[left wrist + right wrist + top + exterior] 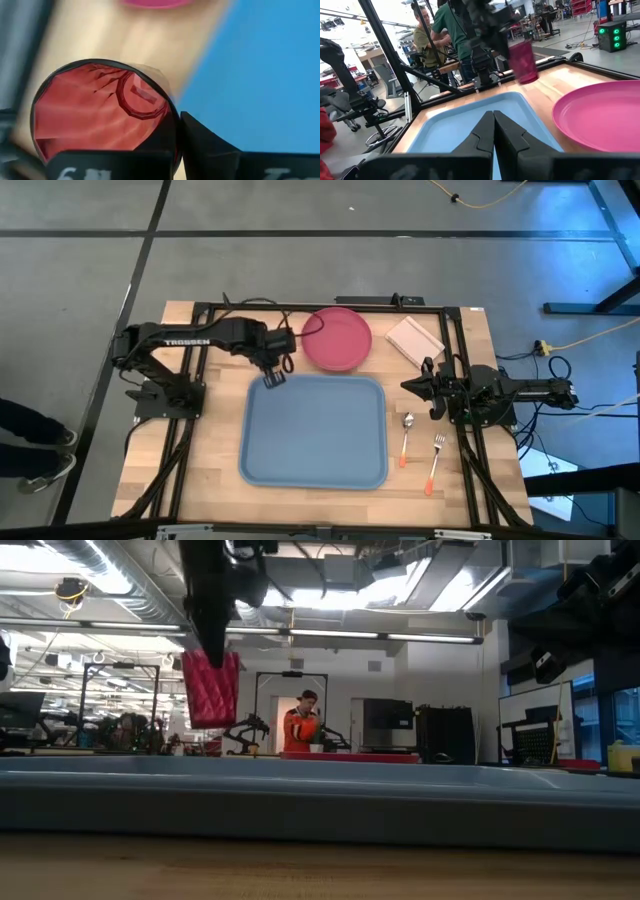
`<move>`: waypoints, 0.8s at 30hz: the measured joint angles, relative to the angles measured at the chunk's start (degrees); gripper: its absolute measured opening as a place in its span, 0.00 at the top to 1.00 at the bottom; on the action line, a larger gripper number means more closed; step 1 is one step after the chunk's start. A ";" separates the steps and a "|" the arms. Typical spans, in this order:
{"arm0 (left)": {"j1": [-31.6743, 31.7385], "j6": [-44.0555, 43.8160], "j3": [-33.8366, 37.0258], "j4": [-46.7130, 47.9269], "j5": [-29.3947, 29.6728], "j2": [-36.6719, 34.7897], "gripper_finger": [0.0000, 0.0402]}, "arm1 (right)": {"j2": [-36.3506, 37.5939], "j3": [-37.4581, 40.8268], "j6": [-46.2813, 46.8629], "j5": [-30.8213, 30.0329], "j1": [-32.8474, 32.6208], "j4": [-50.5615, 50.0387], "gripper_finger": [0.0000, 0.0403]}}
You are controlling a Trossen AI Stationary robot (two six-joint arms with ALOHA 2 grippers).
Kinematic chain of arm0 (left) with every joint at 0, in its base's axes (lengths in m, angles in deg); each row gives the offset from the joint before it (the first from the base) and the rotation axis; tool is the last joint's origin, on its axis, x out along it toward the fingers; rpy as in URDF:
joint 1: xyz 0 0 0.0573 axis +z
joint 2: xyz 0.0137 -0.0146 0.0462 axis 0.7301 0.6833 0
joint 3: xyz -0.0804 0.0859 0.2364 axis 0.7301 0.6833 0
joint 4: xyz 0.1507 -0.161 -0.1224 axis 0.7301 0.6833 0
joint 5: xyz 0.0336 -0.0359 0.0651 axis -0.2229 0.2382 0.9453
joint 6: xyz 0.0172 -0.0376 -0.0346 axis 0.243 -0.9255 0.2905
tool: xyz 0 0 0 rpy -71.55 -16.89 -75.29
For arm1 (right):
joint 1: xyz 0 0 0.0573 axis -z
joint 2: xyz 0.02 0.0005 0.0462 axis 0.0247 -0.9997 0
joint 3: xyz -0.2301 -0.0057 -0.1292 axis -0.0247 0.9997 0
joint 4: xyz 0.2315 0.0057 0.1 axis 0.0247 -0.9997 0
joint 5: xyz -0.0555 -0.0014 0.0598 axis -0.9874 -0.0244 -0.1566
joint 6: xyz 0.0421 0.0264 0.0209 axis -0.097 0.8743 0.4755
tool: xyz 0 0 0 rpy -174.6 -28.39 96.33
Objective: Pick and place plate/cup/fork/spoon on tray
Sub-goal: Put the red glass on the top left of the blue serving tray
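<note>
The dark red cup is in my left gripper, above the far left corner of the light-blue tray. It also shows in the low view and the right wrist view. The pink-red plate lies flat on the table just beyond the tray's far edge. The spoon and the fork lie on the table right of the tray. My right gripper is shut and empty at the table's right, beyond the spoon. My left gripper holds the cup by its wall at the rim. One finger is outside the cup and the other seems to be inside it. The fingers come from above. The cup hangs roughly upright, open end up, lifted clear of the tray and table.
A pale beige pad lies at the far right of the table, right of the plate. A dark metal frame runs around the table. People stand in the room behind the table.
</note>
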 joint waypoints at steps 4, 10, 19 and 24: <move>-5.34 -3.15 -0.10 0.56 -5.64 0.00 0.99 | 0.00 0.00 0.10 0.00 0.00 0.00 0.98; -14.50 -8.28 -0.01 0.25 -5.10 0.00 0.99 | 0.00 0.00 0.10 0.00 0.00 0.00 0.98; -20.86 -10.61 5.27 -4.63 -2.69 0.00 0.99 | 0.00 0.00 0.12 0.00 0.01 0.00 0.98; -19.91 -11.53 8.55 -4.63 -2.49 0.00 0.98 | -0.02 0.00 0.06 0.00 0.00 0.00 0.98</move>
